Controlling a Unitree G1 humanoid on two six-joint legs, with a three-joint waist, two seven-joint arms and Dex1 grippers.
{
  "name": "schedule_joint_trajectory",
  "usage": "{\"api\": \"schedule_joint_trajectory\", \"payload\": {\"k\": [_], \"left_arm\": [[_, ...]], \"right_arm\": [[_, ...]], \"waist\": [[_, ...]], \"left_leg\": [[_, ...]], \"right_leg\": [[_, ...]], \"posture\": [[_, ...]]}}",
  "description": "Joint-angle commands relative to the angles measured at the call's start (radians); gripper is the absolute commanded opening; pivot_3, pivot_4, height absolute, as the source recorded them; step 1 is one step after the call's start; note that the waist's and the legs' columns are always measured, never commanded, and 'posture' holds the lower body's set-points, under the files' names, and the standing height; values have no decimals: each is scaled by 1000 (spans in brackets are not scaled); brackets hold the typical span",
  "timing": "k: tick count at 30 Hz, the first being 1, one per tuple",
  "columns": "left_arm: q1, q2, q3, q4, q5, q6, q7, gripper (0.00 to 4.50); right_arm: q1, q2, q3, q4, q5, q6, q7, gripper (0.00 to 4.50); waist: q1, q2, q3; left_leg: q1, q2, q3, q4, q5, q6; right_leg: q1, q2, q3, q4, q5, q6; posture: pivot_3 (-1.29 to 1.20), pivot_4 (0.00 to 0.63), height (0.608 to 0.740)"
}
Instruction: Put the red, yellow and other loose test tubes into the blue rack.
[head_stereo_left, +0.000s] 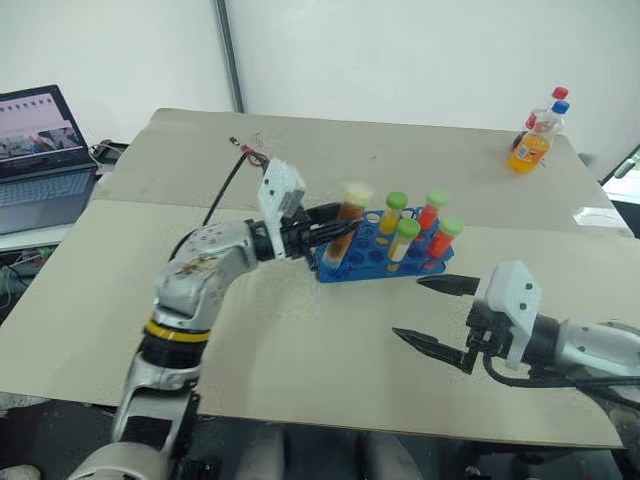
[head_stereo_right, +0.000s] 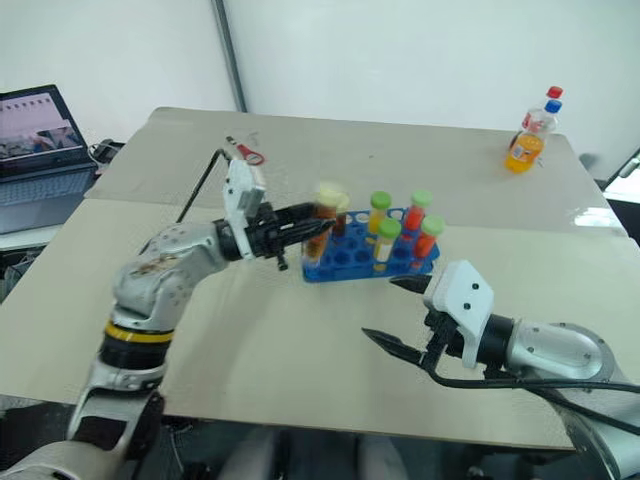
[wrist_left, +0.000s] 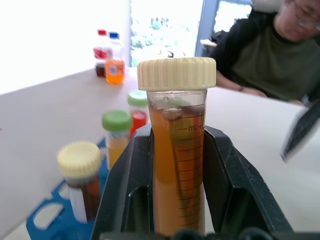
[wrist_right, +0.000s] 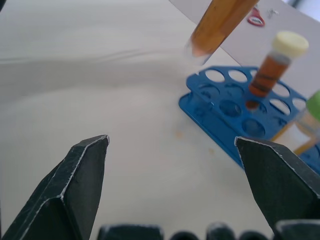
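The fingers of the left gripper (head_stereo_left: 335, 228) are shut tight on an amber-brown tube (wrist_left: 177, 160) with a pale-yellow cap. The tube is held up in the air, just above the left end of the blue rack (head_stereo_left: 345, 265). More tubes with green caps (head_stereo_left: 408, 228) are seen standing in the rack on the table (head_stereo_left: 300, 340). Farther right, the fingers of the right gripper (head_stereo_left: 432, 313) are spread wide apart, and nothing is held between them.

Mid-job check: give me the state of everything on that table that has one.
Left gripper: shut on amber tube.
Amber tube with pale-yellow cap: capped, held above the rack.
Blue plastic rack: upright, several capped tubes seated.
Right gripper: open, empty.
Orange soda bottle: upright, capped.
Laptop: open, screen lit.
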Motion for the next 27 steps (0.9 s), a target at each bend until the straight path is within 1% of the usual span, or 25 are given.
{"api": "schedule_joint_trajectory", "payload": {"k": [1,3,5,8,12,19,22,27], "left_arm": [[-30,-44,-14,74,51,-134,10,845],[-46,-79,-25,144,73,-194,6,845],[-50,-110,-31,190,80,-211,7,845],[-43,-133,-37,232,98,-248,-3,845],[-52,-163,-40,289,129,-289,25,845],[-35,-157,-40,323,155,-319,18,845],[-30,-161,-32,350,174,-329,57,845],[-29,-175,-40,376,190,-367,62,845]], "right_arm": [[-12,17,5,-38,-43,60,-110,4500],[-14,37,12,-53,-28,92,-144,4500],[-11,45,22,-67,-33,112,-166,4500],[-14,50,28,-73,-45,125,-187,4500],[-7,54,7,-75,-40,137,-199,4500],[15,50,-9,-83,-45,145,-199,4500],[12,51,-12,-82,-49,145,-201,4500],[10,45,-24,-76,-51,146,-196,4500]], "waist": [[-1,0,0],[0,0,0],[-1,0,0],[-2,0,0],[-1,0,0],[-2,0,0],[-1,0,0],[-1,0,0]], "left_leg": [[0,0,0,0,0,0],[0,0,0,0,0,0],[0,0,0,-1,0,0],[0,0,0,-1,0,0],[0,0,0,-1,0,0],[0,0,0,-1,0,0],[0,0,0,-1,0,0],[0,0,0,-1,0,0]], "right_leg": [[0,0,0,0,0,0],[0,0,0,0,0,0],[0,0,0,0,0,0],[0,0,0,-1,0,0],[0,0,0,-1,0,0],[0,0,0,-1,0,0],[0,0,0,-1,0,0],[0,0,0,-1,0,0]], "posture": [[0,150,719],[0,150,719],[0,150,719],[0,150,719],[0,150,719],[0,150,719],[0,150,719],[0,150,719]]}}
